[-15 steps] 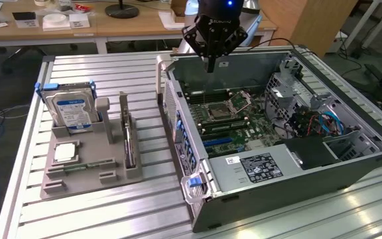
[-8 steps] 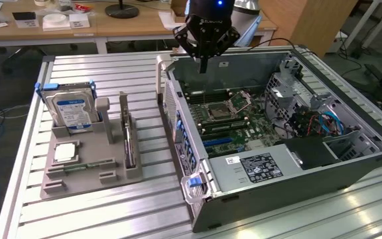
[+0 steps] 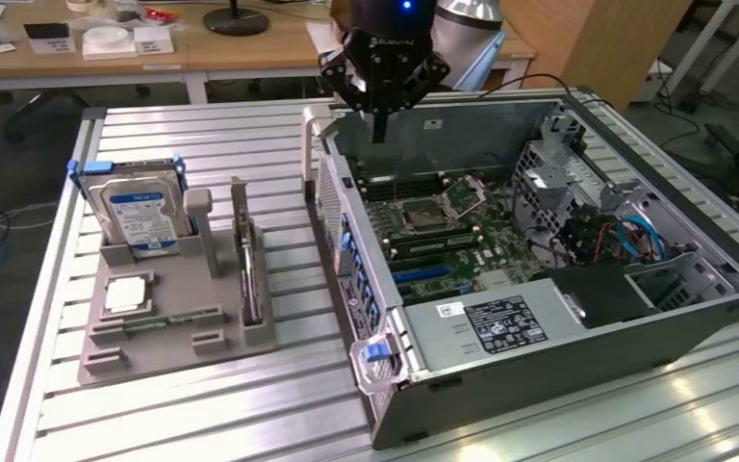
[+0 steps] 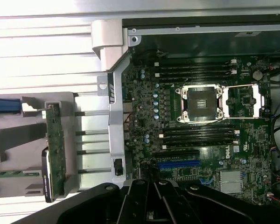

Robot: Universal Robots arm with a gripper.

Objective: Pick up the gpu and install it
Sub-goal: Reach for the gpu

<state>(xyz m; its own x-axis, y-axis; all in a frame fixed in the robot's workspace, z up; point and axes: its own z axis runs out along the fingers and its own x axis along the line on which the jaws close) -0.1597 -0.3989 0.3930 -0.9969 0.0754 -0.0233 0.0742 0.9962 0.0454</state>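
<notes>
The open computer case [image 3: 677, 241] lies below the jaws, which are pressed together on nothing as the gripper [image 3: 379, 133] hangs over the main board [image 4: 200, 116], near the case's back wall. Outside the case and well apart from the jaws, the grey tray [image 3: 165, 356] holds the gpu [image 3: 249, 279] standing on edge in a slot. It looks light, stiff and fragile, best pinched across its bare upper edge, clear of fan and contacts. The labels on the power supply [image 3: 504, 322] and the hard drive [image 3: 139, 217] are too small to read.
</notes>
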